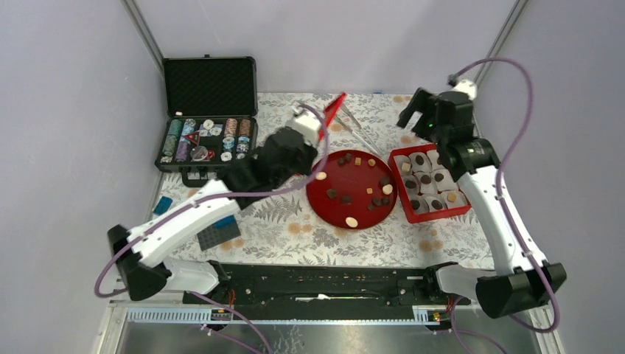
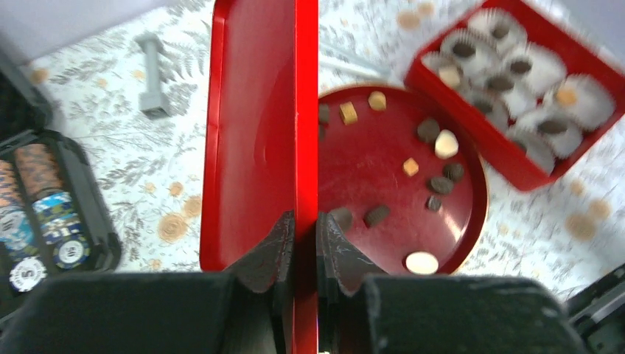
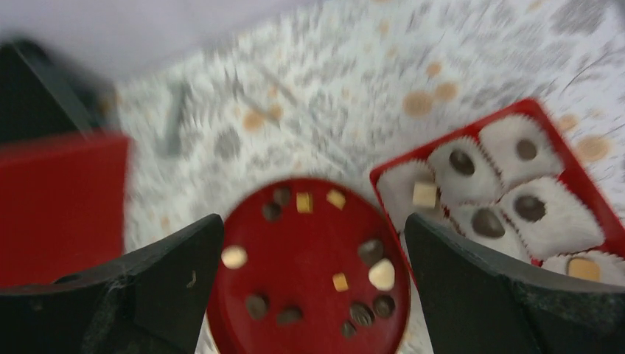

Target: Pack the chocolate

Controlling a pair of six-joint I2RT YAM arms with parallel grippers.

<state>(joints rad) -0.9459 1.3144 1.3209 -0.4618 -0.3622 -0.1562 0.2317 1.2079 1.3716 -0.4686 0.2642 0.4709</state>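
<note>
Left gripper [image 2: 305, 225]: pinched the red lid [image 2: 254, 133] by its edge.
Right gripper [image 3: 313, 225]: spread wide above the table.
Chocolate [image 2: 441, 184]: scattered on plate.

Floral table [image 1: 295, 236] carries plate [image 1: 354, 177], box [image 1: 442, 214], case [image 1: 210, 87], bricks [image 1: 219, 234].

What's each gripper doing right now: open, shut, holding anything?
Left gripper: closed on the edge of the red lid.
Right gripper: open, holding nothing.
</note>
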